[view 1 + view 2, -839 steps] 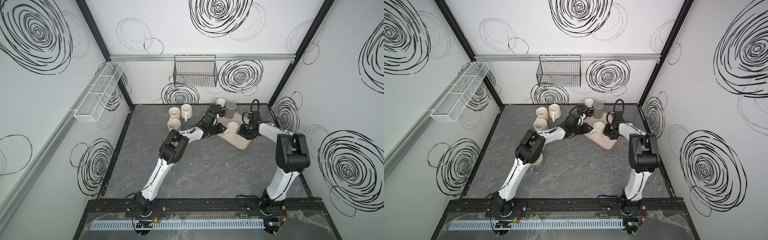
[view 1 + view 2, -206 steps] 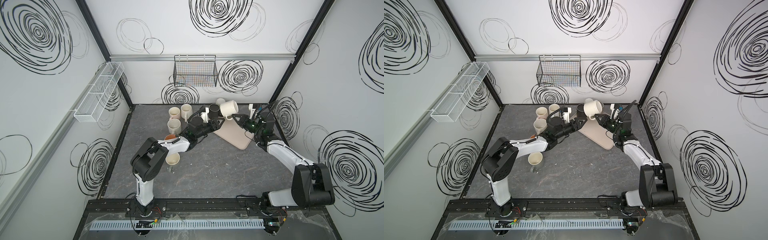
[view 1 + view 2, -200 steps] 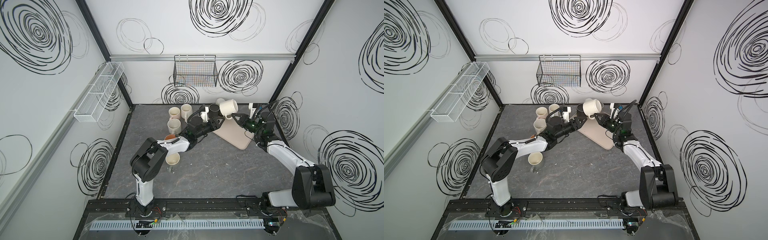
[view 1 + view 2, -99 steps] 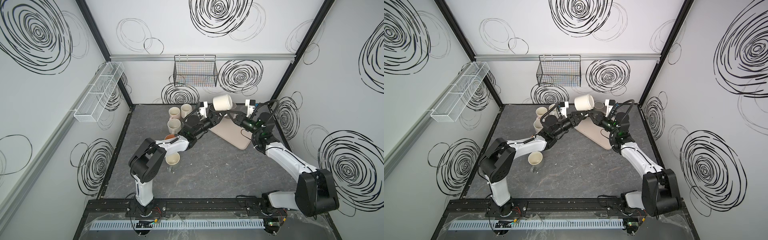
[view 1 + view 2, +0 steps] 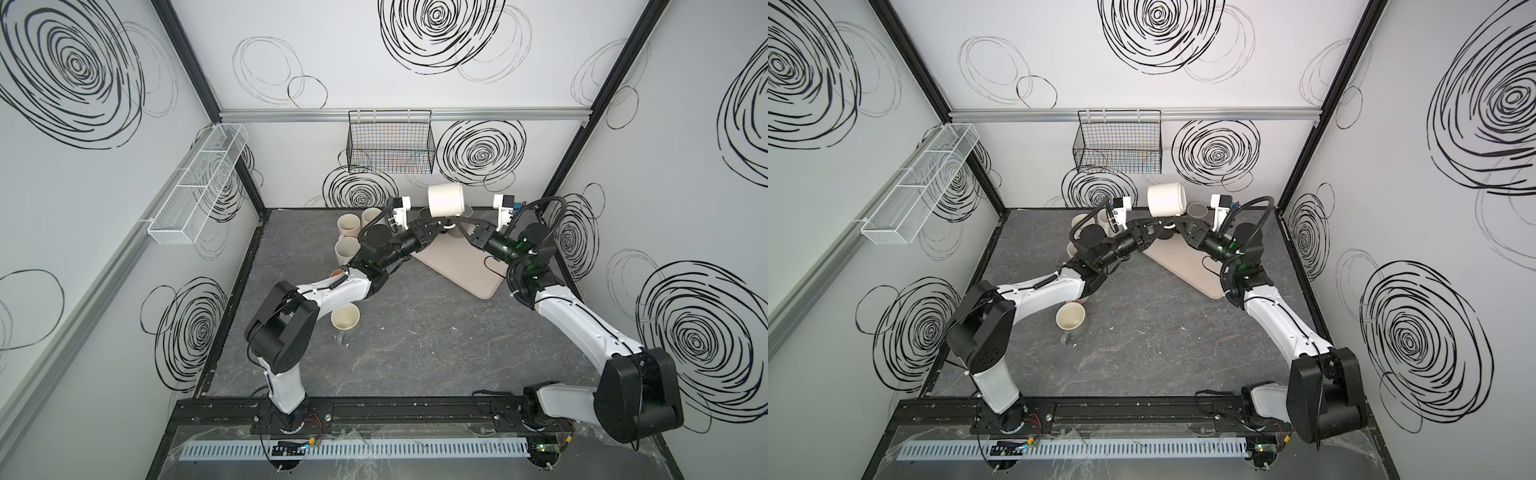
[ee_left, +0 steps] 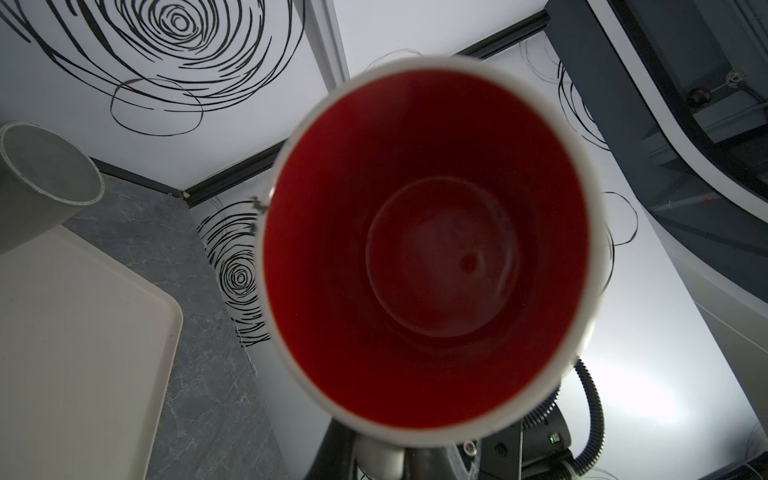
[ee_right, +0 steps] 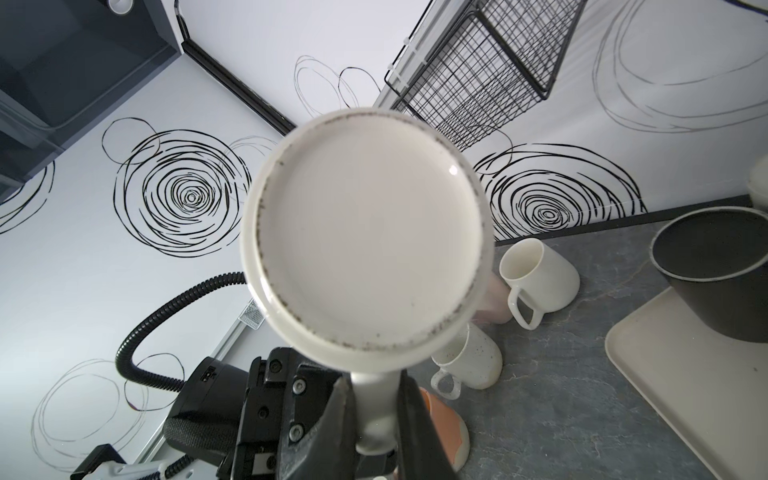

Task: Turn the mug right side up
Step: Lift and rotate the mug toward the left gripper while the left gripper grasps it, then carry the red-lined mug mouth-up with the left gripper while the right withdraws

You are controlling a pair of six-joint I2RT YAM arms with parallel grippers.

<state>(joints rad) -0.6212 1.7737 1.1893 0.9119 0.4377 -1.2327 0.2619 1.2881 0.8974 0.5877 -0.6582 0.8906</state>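
Tabletop (image 5: 415, 353) foreground bare; mug (image 5: 446, 200) aloft.

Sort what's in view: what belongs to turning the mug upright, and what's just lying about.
In the job: white mug, red inside, held aloft by its handle; left hand and right hand, both shut on that handle.
Lying about: beige tray; grey mug and dark mug at its far end; cream mugs at the back; lone mug beside the left arm; wire basket; mesh shelf.
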